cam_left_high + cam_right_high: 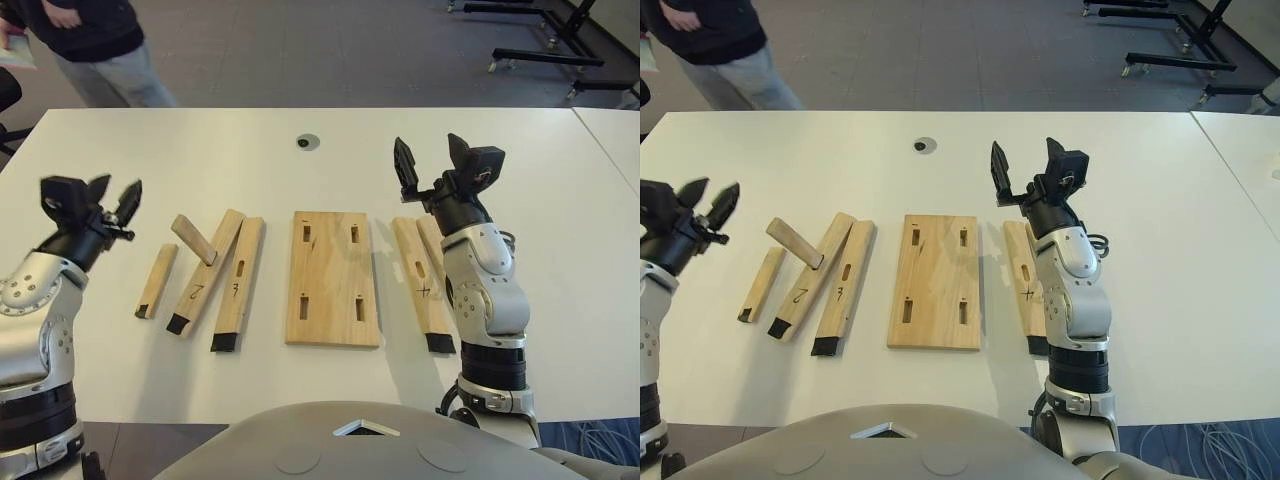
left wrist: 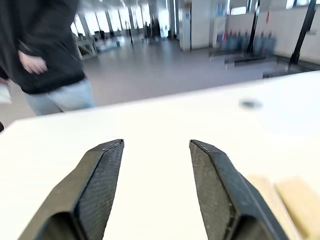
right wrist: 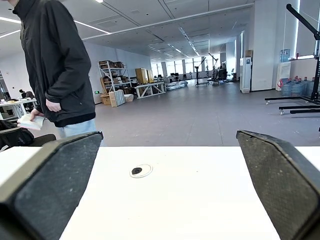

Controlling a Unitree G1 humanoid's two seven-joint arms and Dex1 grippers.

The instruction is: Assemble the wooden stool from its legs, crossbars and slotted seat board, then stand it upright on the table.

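Separately, pen-marked legs [image 1: 203, 278], slotted seat board [image 1: 332, 290]

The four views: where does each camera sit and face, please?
Left eye view: head, down onto the white table, slotted wooden seat board, both grippers.
Right eye view: stereo twin, same scene.
Left wrist view: that wrist, facing across the table past the part-open left gripper.
Right wrist view: likewise, past the open right gripper; shares the eyes' round grey grommet.
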